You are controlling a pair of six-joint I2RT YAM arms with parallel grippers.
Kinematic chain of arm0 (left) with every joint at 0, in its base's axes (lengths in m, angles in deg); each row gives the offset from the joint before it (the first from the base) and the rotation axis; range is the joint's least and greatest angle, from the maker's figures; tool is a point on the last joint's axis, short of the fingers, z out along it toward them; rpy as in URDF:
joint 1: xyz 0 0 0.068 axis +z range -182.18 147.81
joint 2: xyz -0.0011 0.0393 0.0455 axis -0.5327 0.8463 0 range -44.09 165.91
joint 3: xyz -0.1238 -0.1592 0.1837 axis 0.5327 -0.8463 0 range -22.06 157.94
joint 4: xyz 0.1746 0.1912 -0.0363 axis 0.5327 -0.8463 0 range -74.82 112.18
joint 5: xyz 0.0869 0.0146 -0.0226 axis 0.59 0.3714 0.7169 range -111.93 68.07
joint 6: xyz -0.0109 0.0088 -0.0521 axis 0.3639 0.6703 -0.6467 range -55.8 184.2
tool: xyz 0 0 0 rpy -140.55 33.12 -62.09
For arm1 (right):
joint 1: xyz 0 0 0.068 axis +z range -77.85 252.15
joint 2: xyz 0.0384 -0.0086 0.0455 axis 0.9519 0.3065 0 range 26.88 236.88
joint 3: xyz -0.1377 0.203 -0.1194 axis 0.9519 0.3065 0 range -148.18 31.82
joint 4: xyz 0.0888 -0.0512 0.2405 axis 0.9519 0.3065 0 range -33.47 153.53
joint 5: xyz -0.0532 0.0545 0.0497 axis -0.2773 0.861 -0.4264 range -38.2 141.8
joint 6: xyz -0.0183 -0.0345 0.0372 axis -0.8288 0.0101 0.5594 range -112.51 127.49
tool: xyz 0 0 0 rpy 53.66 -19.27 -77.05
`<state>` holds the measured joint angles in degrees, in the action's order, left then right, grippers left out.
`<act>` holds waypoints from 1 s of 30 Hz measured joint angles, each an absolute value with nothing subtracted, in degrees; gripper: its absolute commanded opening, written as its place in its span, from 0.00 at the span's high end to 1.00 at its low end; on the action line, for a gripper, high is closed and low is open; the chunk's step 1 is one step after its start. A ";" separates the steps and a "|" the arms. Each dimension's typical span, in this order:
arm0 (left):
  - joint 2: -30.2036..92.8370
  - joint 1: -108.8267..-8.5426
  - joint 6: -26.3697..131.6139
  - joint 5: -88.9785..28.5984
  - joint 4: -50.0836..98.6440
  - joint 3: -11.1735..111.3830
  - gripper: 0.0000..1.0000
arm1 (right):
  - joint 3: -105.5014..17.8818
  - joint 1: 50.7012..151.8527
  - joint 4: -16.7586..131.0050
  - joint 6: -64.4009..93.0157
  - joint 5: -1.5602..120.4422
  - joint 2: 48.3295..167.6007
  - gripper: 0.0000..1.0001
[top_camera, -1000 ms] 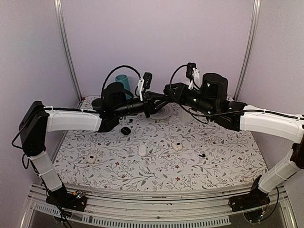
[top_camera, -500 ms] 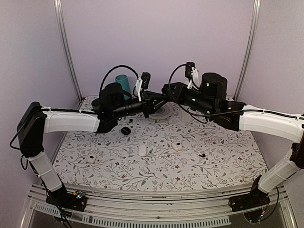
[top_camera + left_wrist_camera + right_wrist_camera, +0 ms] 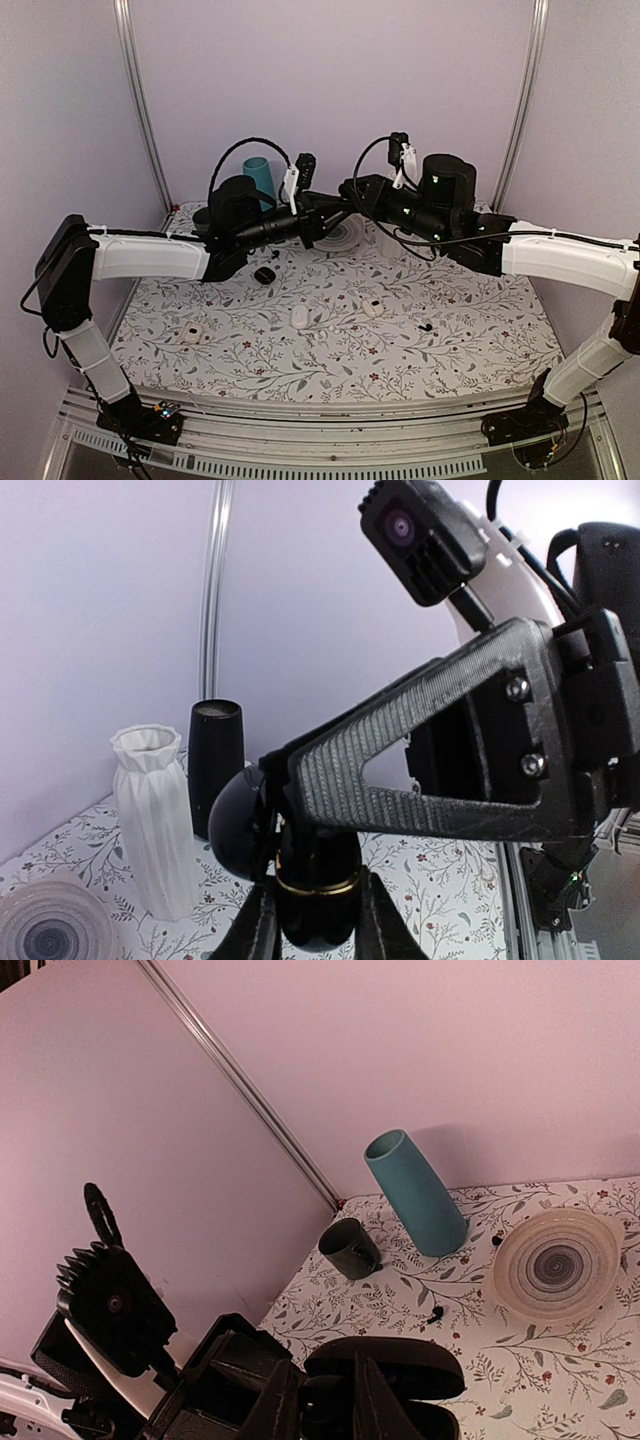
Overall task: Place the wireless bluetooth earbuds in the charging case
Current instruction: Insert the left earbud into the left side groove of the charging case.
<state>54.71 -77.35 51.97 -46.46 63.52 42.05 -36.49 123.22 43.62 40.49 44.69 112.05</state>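
Black earbud (image 3: 425, 327) lies loose on the desk (image 3: 470, 350), right of centre in the overhead frame, well apart from both arms. Nothing holds it.

Black charging case (image 3: 315, 880) is up in the air, upper middle of the overhead frame, where the two arms meet. Left end effector (image 3: 318, 927) pinches it from both sides, low in the left wrist frame. Right end effector (image 3: 320, 1400) is drawn narrow with its tips at the same case. Cannot tell whether it truly grips or only touches.

Change over the last second is small. Both wrists have crept slightly left, and the meeting point has gone with them. Nothing on the desk has shifted: a white case (image 3: 299, 316) and an open black case (image 3: 265, 275) sit below, unmoved.

Reading: the arms are working the held case between them, probably its lid, and are not yet fetching. Insertion has not begun. The next move likely needs one arm freed to go down to the desk.
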 measured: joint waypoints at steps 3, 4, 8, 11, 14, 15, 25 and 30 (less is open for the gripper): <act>54.71 -77.35 52.21 -46.49 63.52 42.05 1.00 | -36.49 123.22 43.62 40.49 44.69 112.05 0.82; 54.71 -77.35 52.21 -46.49 63.52 42.05 1.00 | -36.49 123.22 43.64 40.49 44.69 112.05 0.82; 54.71 -77.35 52.28 -46.44 63.52 42.05 1.00 | -36.49 123.22 43.64 40.42 44.66 112.05 0.77; 54.71 -77.35 52.45 -46.46 63.50 42.05 1.00 | -36.49 123.26 43.77 40.44 44.62 112.05 0.75; 54.71 -77.35 52.63 -46.44 63.48 42.05 1.00 | -36.49 123.35 43.86 40.42 44.60 112.05 0.74; 54.71 -77.35 52.65 -46.44 63.48 42.03 1.00 | -36.49 123.37 43.88 40.40 44.55 112.05 0.74; 54.69 -77.35 52.65 -45.94 63.61 41.73 1.00 | -37.39 123.55 46.11 40.09 43.37 112.01 0.70; 54.19 -77.35 52.65 -45.63 64.00 41.73 1.00 | -38.33 123.63 47.49 39.61 42.33 111.72 0.68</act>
<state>54.19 -77.35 52.65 -45.63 64.00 41.73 -38.33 123.63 47.49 39.61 42.33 111.72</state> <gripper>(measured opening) 0.209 0.315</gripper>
